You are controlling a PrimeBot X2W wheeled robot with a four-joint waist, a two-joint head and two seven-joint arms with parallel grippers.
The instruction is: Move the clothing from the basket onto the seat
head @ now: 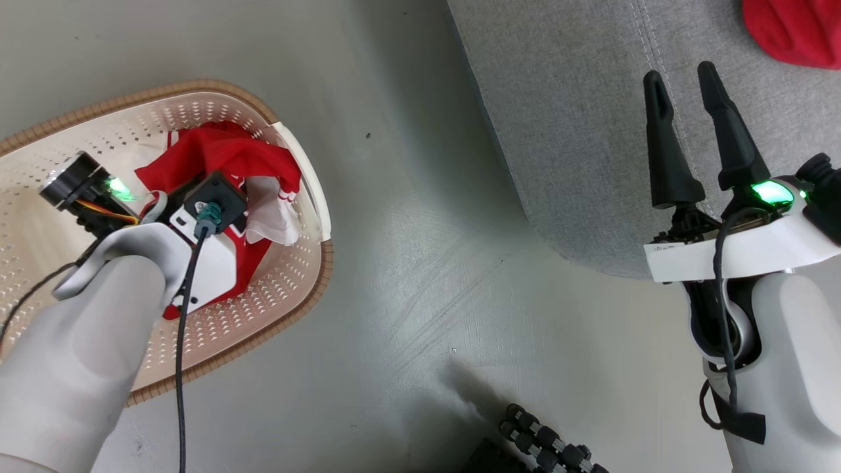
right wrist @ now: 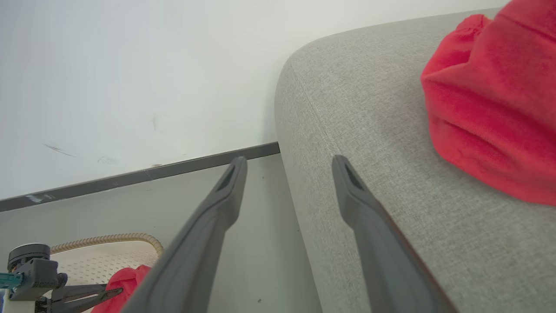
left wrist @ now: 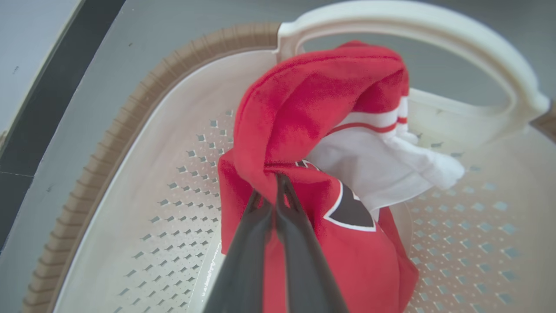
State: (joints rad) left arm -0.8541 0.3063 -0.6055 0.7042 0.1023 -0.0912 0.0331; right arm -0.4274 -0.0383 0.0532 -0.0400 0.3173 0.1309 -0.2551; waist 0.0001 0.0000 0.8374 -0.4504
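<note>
On a smooth grey floor [head: 420,263], the oval cream perforated plastic basket with a brown woven-look rim [head: 131,125] holds the left gripper [left wrist: 270,184], its two dark fingers pinched shut on a fold of the bright red jersey with white trim [left wrist: 304,108], white cloth [left wrist: 373,169] bunched just right of the fingertips. The right gripper [head: 680,72] hangs spread wide and empty over the large grey fabric sofa [head: 578,131], where one soft red garment [head: 795,29] already lies beyond its fingertips to the right. By my judgement the task is partly done: the gripped jersey and white cloth have yet to cross over.
</note>
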